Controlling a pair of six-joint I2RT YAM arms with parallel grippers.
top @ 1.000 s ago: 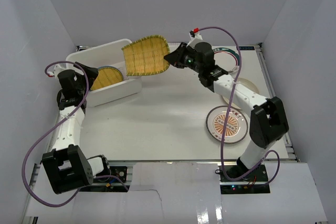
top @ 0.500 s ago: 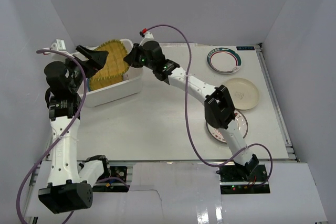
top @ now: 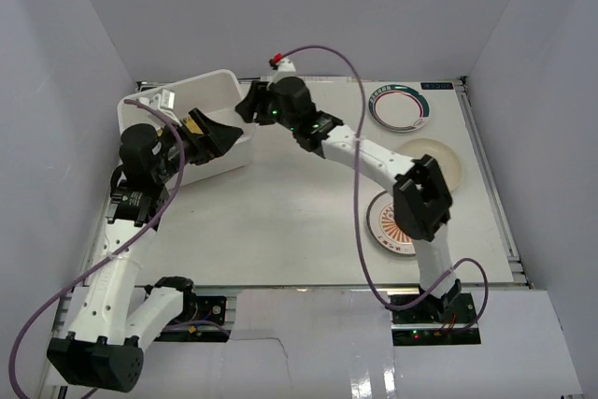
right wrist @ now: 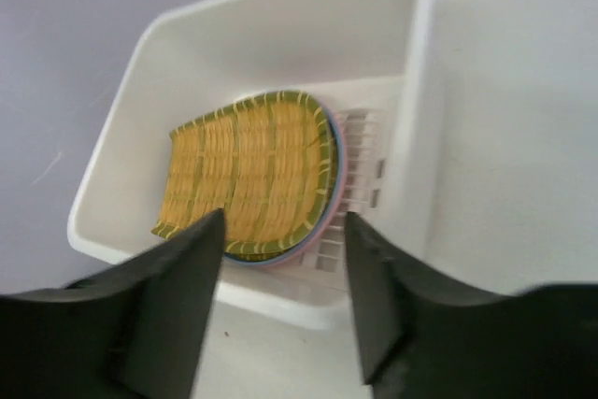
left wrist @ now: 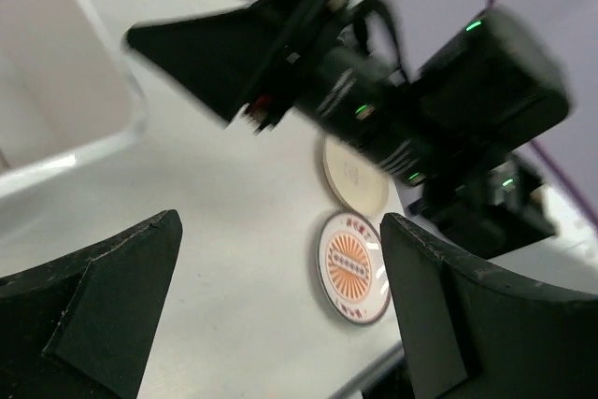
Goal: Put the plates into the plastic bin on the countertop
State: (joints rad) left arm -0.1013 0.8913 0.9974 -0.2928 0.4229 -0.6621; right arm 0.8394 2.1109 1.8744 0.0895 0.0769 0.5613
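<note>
Right wrist view: a bamboo plate (right wrist: 252, 175) lies in the bin (right wrist: 280, 16) on a pink plate (right wrist: 334, 184), with the right gripper (right wrist: 280, 226) spread empty above. The left gripper (left wrist: 280, 231) gapes too, beside the bin. The green-rimmed plate (top: 400, 106), cream plate (top: 444, 163) and orange plate (top: 388, 223) sit on the countertop (top: 280, 221), the orange one partly hidden by the right arm (top: 374, 151).

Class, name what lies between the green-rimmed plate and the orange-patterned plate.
The cream plate, partly under the right arm; the top view shows it.

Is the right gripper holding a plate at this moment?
No, the right gripper is open and empty above the plastic bin, where the yellow woven plate lies.
</note>
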